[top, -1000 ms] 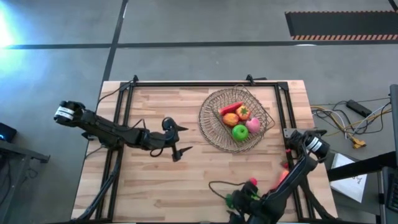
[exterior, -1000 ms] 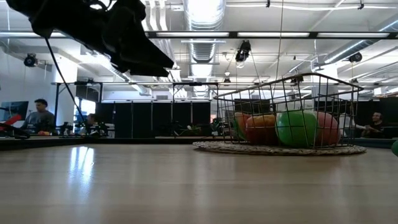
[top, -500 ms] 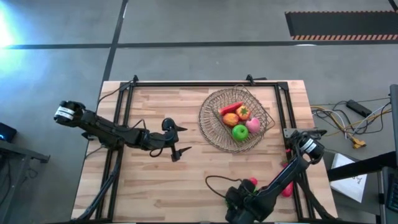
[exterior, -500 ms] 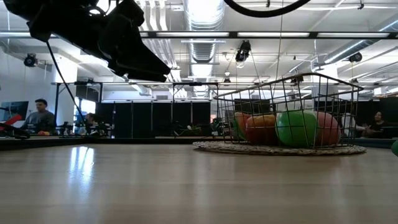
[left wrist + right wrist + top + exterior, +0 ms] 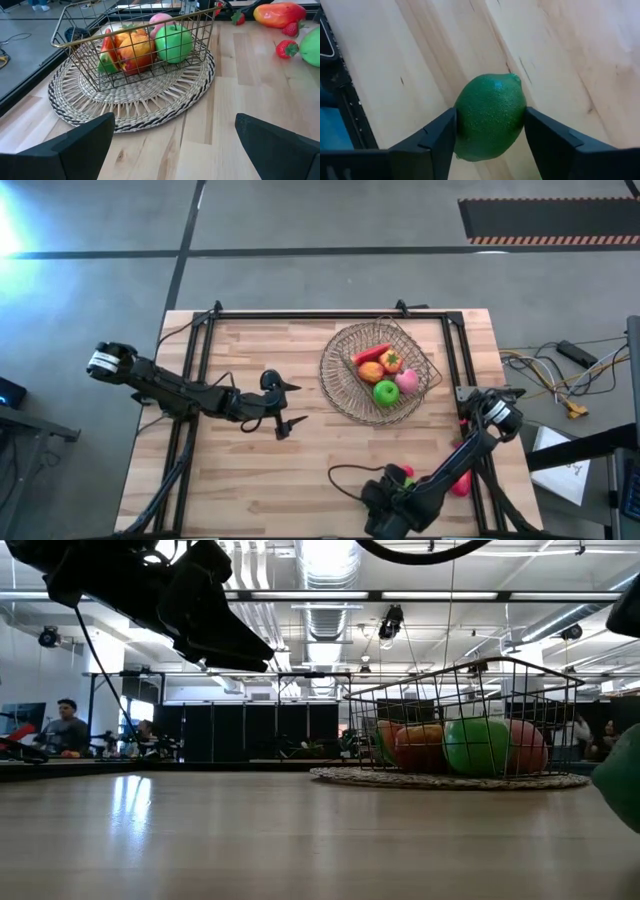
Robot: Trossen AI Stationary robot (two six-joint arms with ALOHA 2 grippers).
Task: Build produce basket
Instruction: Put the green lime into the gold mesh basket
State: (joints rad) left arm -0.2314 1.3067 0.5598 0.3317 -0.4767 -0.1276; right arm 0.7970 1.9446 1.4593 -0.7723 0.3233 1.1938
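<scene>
The wire basket [image 5: 380, 370] stands on a round woven mat and holds a green apple [image 5: 385, 391], a pink piece [image 5: 407, 380], an orange-yellow pepper [image 5: 134, 50] and a red slice [image 5: 368, 352]. At the table's near edge my right gripper [image 5: 385, 502] points steeply down. It is shut on a dark-green lime [image 5: 490, 122], which it hides in the high view. My left gripper [image 5: 285, 405] hovers open over the table's middle, left of the basket, and holds nothing [image 5: 175, 145]. My right gripper pinches the lime between its two fingers [image 5: 435, 140], one on each long side [image 5: 465, 120]. The fingers come from above, slanting down, and lie across the lime's middle. The lime lies on the wood with its pointed tip away from the wrist.
Loose produce lies near the right arm: a small red strawberry [image 5: 400, 473] and a longer red piece [image 5: 457, 480]. The woven mat [image 5: 125, 107] spreads wider than the basket. A black frame rail [image 5: 300, 313] runs along the table's far edge. Cables lie beyond the right edge.
My right gripper has sunk. It now covers the lime, which showed green beside it in the high view. In the low view the lime now reaches farther in from the right edge.
</scene>
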